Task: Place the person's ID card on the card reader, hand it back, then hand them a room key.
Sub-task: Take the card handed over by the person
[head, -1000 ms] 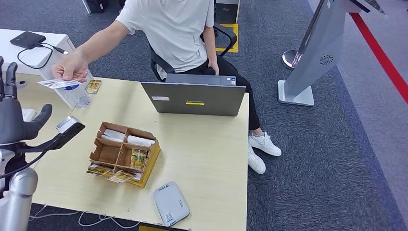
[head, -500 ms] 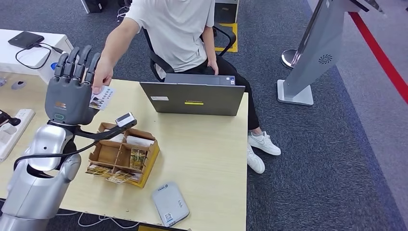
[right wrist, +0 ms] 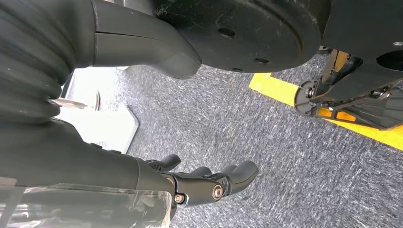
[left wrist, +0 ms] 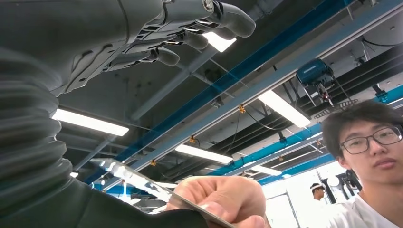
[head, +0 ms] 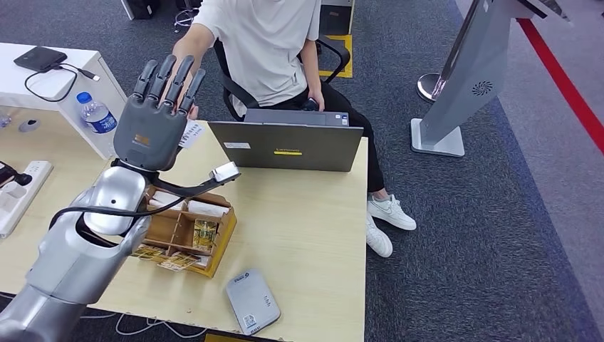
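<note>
My left hand [head: 153, 122] is raised over the table's far edge, its back to the head camera and its fingers [left wrist: 166, 42] stretched out and apart. Just behind it the person's hand [left wrist: 223, 199] holds out the ID card [head: 191, 134], whose thin edge [left wrist: 142, 183] lies close to my thumb in the left wrist view; I do not grip it. The grey card reader [head: 253, 301] lies at the table's near edge. A wooden box [head: 165, 228] holds room key cards. My right hand [right wrist: 209, 183] hangs over the carpet, holding nothing.
A grey laptop [head: 288, 146] stands open at the table's far side, in front of the seated person [head: 263, 43]. A water bottle [head: 96, 114] and a power strip [head: 18, 192] are at the left. A grey kiosk stand [head: 463, 78] is on the carpet at the right.
My left arm has swung to the right, from the table's left side to the far edge. The person's hand with the card has also moved right, meeting my hand.
</note>
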You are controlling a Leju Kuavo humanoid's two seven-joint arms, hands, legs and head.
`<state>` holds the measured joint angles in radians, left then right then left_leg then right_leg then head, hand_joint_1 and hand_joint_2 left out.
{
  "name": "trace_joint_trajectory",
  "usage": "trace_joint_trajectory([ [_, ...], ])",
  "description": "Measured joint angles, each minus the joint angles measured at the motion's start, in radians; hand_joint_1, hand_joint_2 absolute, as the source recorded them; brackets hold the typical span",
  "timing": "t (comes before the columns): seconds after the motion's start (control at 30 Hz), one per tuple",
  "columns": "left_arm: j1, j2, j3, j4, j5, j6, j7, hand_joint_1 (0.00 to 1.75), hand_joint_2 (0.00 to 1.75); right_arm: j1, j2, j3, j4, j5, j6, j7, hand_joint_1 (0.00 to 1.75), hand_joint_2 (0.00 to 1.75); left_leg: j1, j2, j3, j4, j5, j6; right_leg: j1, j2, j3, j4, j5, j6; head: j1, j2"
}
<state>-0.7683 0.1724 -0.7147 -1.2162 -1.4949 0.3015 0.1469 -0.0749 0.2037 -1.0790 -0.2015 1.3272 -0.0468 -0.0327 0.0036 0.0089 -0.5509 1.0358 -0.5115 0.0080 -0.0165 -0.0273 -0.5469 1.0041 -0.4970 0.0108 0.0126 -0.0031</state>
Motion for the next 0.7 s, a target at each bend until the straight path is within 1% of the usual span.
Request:
trace_joint_trajectory([
  [0.1, -0.006, -0.002, -0.004, 0.003, 0.000, 0.000, 0.000, 1.75, 1.75, 0.000, 0.000, 0.000, 0.000, 0.000, -0.004, 0.002, 0.00, 1.75, 0.000, 0.000, 0.000, 0.000, 0.000, 0.000, 0.000, 0.000, 0.000, 0.000, 0.000, 0.000, 0.000, 0.000],
  [0.27, -0.008, -0.007, -0.006, 0.012, 0.000, 0.001, -0.022, 1.75, 1.75, 0.000, 0.000, 0.000, 0.000, -0.001, -0.007, 0.006, 0.00, 1.75, 0.000, 0.000, 0.000, 0.000, 0.000, 0.000, 0.000, 0.000, 0.000, 0.000, 0.000, 0.000, 0.000, 0.000],
  [0.7, -0.008, -0.007, -0.006, 0.021, 0.000, 0.002, -0.025, 1.75, 1.75, 0.000, 0.000, 0.000, 0.001, -0.004, -0.012, 0.007, 0.00, 1.75, 0.000, 0.000, -0.001, 0.000, 0.000, 0.000, 0.000, 0.000, 0.000, 0.000, 0.000, 0.000, 0.000, 0.000],
])
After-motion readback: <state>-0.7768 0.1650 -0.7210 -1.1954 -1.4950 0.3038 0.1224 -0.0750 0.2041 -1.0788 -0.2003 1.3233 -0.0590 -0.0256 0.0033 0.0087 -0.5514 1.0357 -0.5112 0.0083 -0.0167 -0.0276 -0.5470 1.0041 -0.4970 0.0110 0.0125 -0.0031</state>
